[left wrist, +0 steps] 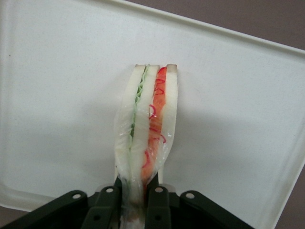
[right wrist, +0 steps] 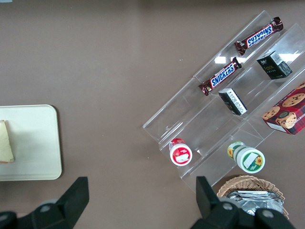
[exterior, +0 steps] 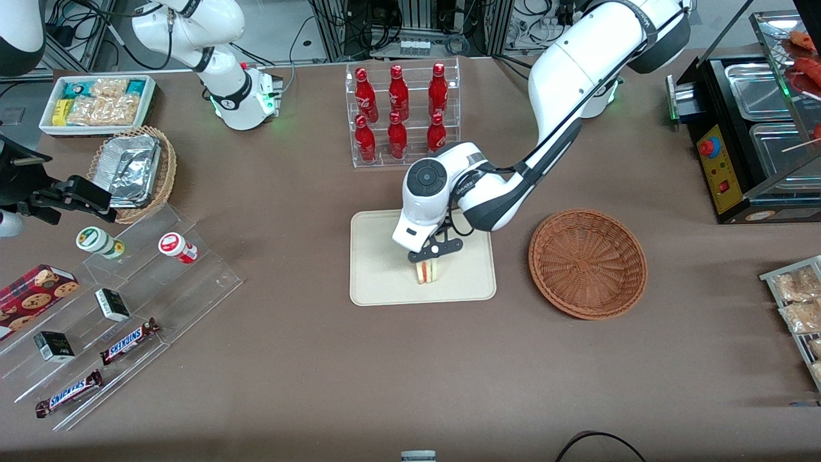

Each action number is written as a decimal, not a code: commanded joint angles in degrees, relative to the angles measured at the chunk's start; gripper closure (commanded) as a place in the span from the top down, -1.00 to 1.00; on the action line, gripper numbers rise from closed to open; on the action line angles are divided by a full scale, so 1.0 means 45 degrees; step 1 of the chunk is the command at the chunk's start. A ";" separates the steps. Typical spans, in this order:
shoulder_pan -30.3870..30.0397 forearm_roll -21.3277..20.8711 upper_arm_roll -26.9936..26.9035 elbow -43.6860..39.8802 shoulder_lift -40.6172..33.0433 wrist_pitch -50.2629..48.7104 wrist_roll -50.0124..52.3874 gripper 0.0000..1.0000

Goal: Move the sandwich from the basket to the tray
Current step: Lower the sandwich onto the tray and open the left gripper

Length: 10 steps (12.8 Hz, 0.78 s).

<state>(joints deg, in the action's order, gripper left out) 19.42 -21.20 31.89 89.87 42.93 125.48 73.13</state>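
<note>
Snack bars (exterior: 96,366): nearest you, on the clear stepped rack at the worktop's front edge toward the parked arm's end; no part in this job.

Gripper (exterior: 428,255): you have it low over the tray, nearer the tray's front edge than its back edge, with the fingers (left wrist: 157,202) closed on the sandwich's upper end.

Sandwich (exterior: 427,271): it stands on edge on the tray, gripped across its flat faces, so the layers stay pressed together and the wedge hangs straight. The bottom end looks to be at or just on the tray's surface; you cannot tell contact for certain.

Look of the sandwich: pale bread slices, a green layer and a red layer between them, and a clear wrap that wrinkles near the fingers.

Tray (exterior: 378,289): cream, low-rimmed, otherwise bare.

Basket (exterior: 587,263): beside the tray, toward the working arm's end, with nothing in it.

Stage, as a judgement: the carry is over; letting go is what remains.
</note>
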 commanded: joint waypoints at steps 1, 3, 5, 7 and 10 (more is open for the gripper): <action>0.0119 -0.0191 -0.0055 -0.0421 0.0051 -0.0129 0.0390 1.00; 0.0117 -0.0268 -0.0016 -0.0402 -0.0493 -0.0401 0.0253 1.00; 0.0138 -0.0347 -0.0036 -0.0479 -0.1080 -0.1220 0.0195 1.00; -0.0173 -0.0327 -0.0036 -0.0362 -0.1705 -0.1902 -0.0561 1.00; -0.0487 -0.0190 -0.0035 -0.0479 -0.2546 -0.3777 -0.1719 1.00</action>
<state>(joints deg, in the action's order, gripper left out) 17.70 -21.68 31.94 87.36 34.25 112.41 67.41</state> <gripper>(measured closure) 0.000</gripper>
